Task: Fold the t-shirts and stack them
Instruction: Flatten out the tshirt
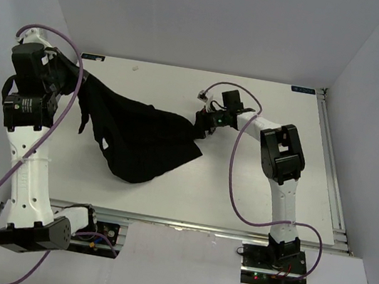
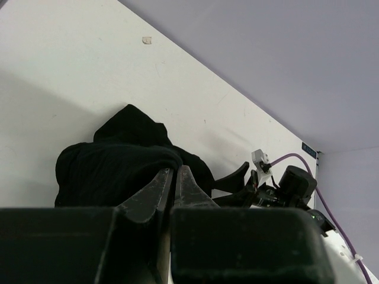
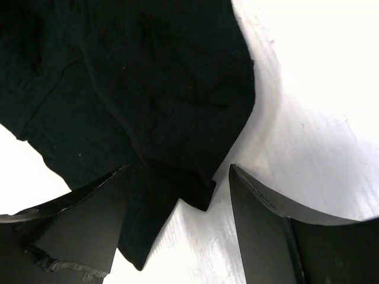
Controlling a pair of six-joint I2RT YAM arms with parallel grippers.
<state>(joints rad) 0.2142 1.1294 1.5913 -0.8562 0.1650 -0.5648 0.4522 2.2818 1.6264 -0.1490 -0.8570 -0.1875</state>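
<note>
White desk [image 1: 253,195] boxed in by pale walls carries one black t-shirt [image 1: 146,142], bunched left of centre. Its left end is drawn up toward the left pincer [image 2: 174,170], which is closed tight, apparently pinching the fabric. The right pincer [image 3: 177,168] stands open, straddling the shirt's right corner and gripping nothing yet. To do this step well, it should probably close fully over the hem corner, not a loose fold, so both arms can spread the shirt flat.

The plain black t-shirt [image 1: 147,146] lies crumpled and unfolded, its left end raised.
</note>
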